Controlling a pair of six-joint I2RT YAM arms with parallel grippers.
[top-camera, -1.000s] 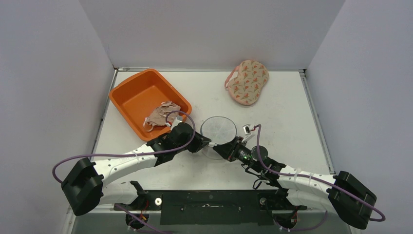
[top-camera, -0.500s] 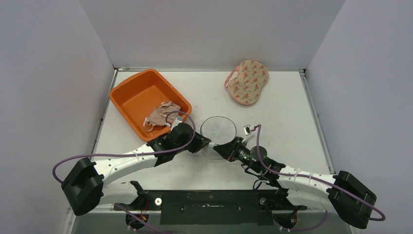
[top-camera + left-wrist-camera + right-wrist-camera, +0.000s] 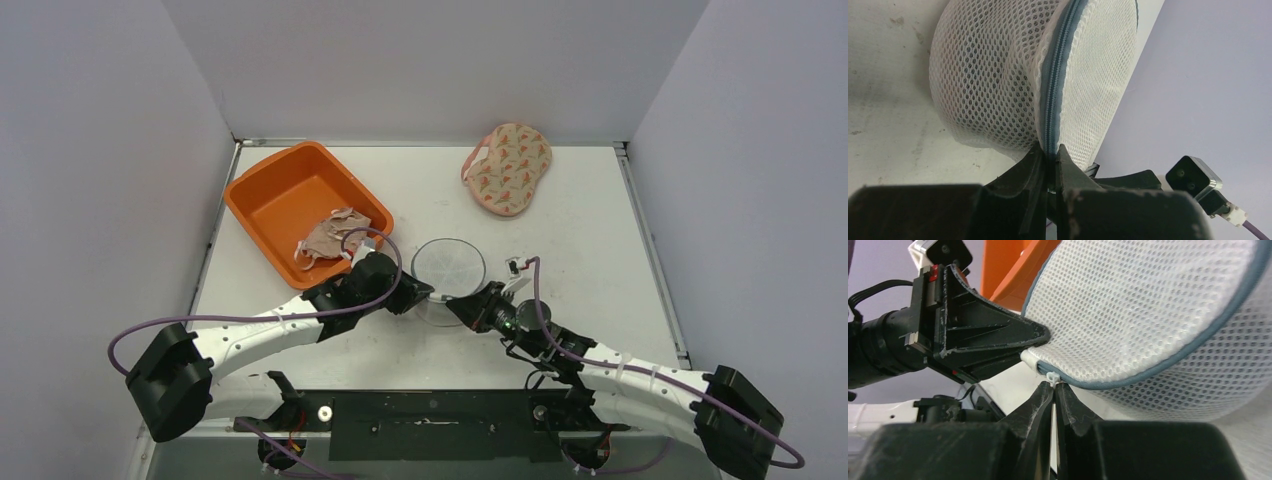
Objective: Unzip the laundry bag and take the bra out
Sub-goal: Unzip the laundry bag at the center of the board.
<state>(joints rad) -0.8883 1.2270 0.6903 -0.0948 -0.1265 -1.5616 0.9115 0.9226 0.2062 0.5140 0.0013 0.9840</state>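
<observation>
A round white mesh laundry bag [image 3: 448, 262] with a grey-blue zipper [image 3: 1057, 75] stands mid-table. My left gripper [image 3: 427, 292] is shut on the zipper seam at the bag's near left edge [image 3: 1049, 151]. My right gripper [image 3: 457, 304] is shut on the small white zipper pull [image 3: 1051, 377] at the bag's near edge, just right of the left fingers [image 3: 998, 335]. The zipper looks shut along its visible length. No bra shows through the mesh [image 3: 1158, 310].
An orange tub [image 3: 270, 190] stands at the back left with a beige strappy garment [image 3: 330, 238] in it. A floral padded piece [image 3: 508, 168] lies at the back right. Grey walls close in the table on three sides.
My right arm has drawn back a little toward the near right, still pinching the zipper pull. The left gripper and the bag have barely moved.
</observation>
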